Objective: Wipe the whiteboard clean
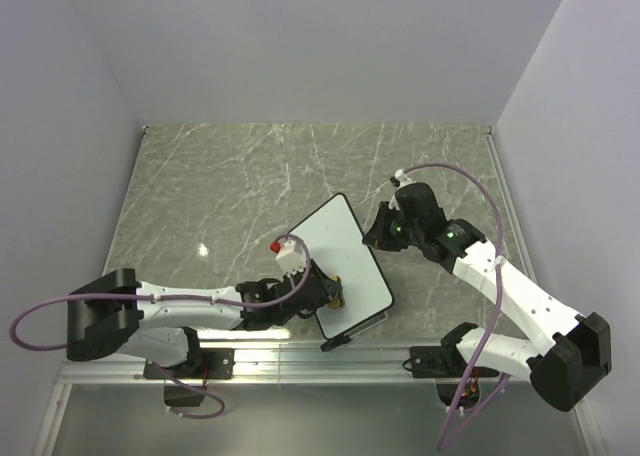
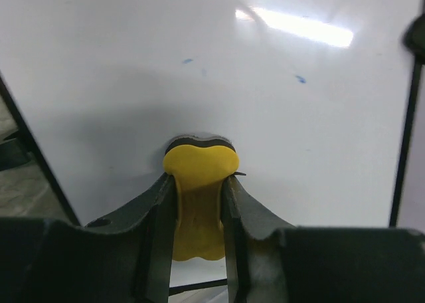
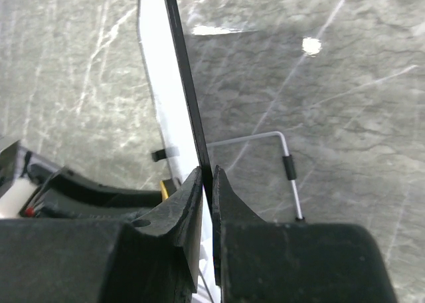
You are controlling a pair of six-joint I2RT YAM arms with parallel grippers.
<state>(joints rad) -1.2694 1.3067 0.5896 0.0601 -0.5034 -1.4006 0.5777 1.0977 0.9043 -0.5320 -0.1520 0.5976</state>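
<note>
Left gripper (image 2: 199,187): pinching the yellow eraser (image 2: 200,167) narrowly by its waist, pressing its dark-padded head flat against the whiteboard (image 2: 265,130).
Right gripper (image 3: 207,187): clamping almost shut on the thin black frame at the right edge of the board, steadying it.
Board position: lying at an angle near the front middle of the table (image 1: 220,186), between the two arms, seemingly resting on a wire stand (image 3: 287,158) underneath.
Blue flecks (image 2: 301,79): showing as a few faint specks above the eraser head, well apart from it.
Risk, eraser: twisting or sliding out between the fingers, probably from pushing hard while gripping only the narrow waist.
Risk, board: pivoting or slipping free of the thin edge clamp, likely from sideways strokes levering against a single hold.
Risk, stand: rocking or folding under downward pressure, tipping the surface away from the pad.
Risk, coverage: missing the small specks by sweeping too low or lifting the pad off the tilted face.
Risk, arms: crowding each other when wiping towards the clamped edge.
</note>
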